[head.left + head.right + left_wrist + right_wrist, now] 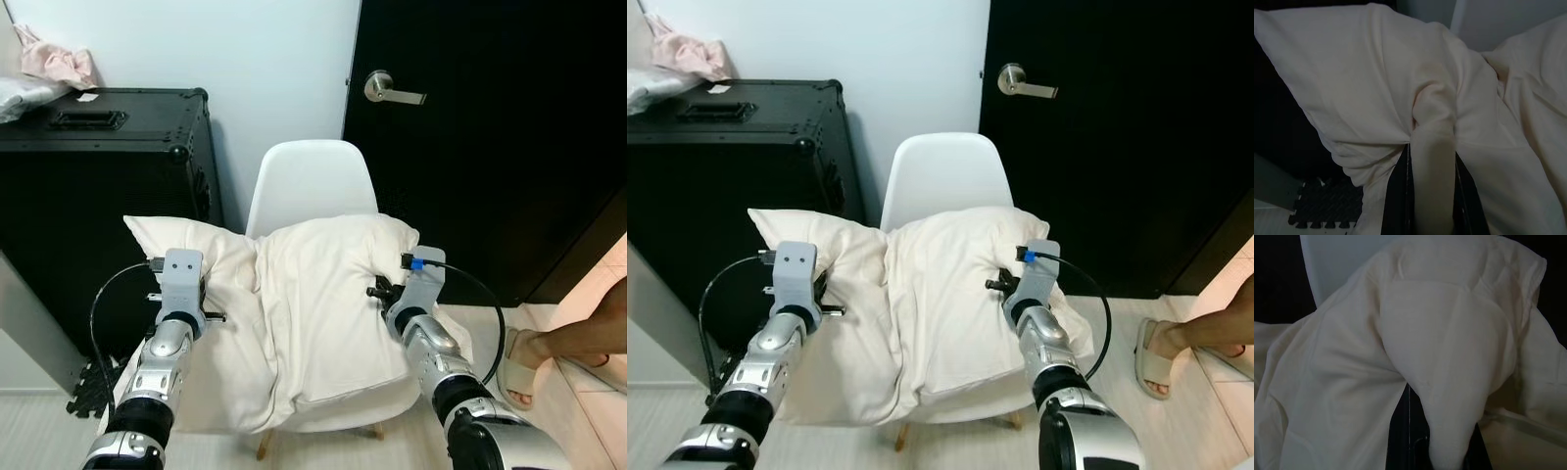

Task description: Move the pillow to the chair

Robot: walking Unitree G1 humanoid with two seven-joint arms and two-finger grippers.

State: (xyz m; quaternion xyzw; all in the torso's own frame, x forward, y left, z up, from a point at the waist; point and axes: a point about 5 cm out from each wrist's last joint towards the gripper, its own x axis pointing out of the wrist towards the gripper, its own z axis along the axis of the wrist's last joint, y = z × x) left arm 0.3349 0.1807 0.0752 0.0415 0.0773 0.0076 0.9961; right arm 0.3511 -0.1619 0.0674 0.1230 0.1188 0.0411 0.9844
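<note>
Pillow [304, 313], cream and creased down its middle, is held over the seat of the white chair [312, 181], its left end overhanging. Left gripper [1432, 196] pinches a fold at the left end; right gripper [1442, 440] pinches a fold near the right end.

Left gripper [1432, 196] and right gripper [1442, 440] clamped, arms outstretched

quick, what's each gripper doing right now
left gripper: shut on a fold of the cream fabric pillow.
right gripper: shut on the pillow's other side, over the white plastic chair.
</note>
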